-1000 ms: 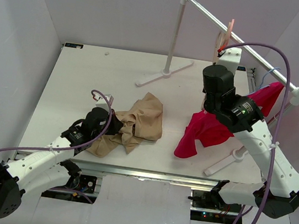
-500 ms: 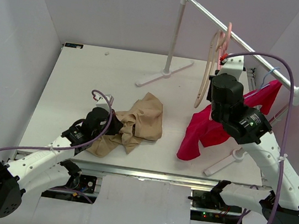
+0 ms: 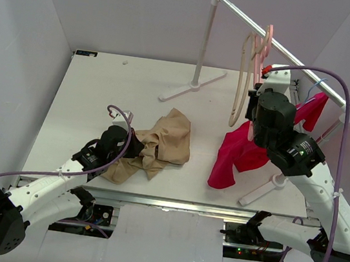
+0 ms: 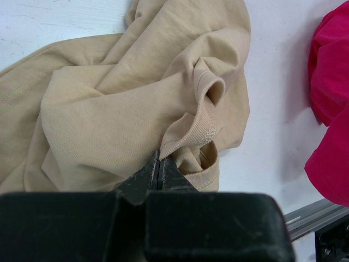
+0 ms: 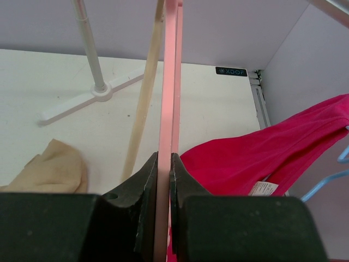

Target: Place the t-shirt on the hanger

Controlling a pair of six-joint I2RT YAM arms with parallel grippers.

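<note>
Two arms are at work here. On the left, the left pincer (image 4: pixel 158 158) is pinched tight on the ribbed neck edge of the plain tan cloth t-shirt (image 4: pixel 120 109), which lies crumpled on the white desk (image 3: pixel 103 88) near its front edge. Further right, the right pincer (image 5: pixel 163 159) is clamped narrowly on a straight arm of the thin pink plastic hanger (image 5: pixel 169 82), whose hook is up at the silver rail (image 3: pixel 290 56). A peach-tan hanger (image 5: pixel 144 93) hangs just beside it, and a magenta-red garment (image 5: pixel 245 158) droops below. A thin blue hanger (image 5: pixel 327 183) shows at the far right.

I'd worry that lifting the pink one off could drag its peach-tan neighbour along, since they hang so close. The thin bar might also twist in that narrow grip. And the left hold is only a small fold of collar, so it could slip once the shirt's weight comes on.

A small black tag at the desk's far edge seems to read "XOOF" (image 5: pixel 231 71). The white care label (image 5: pixel 264 189) on the red garment is too small to read.
</note>
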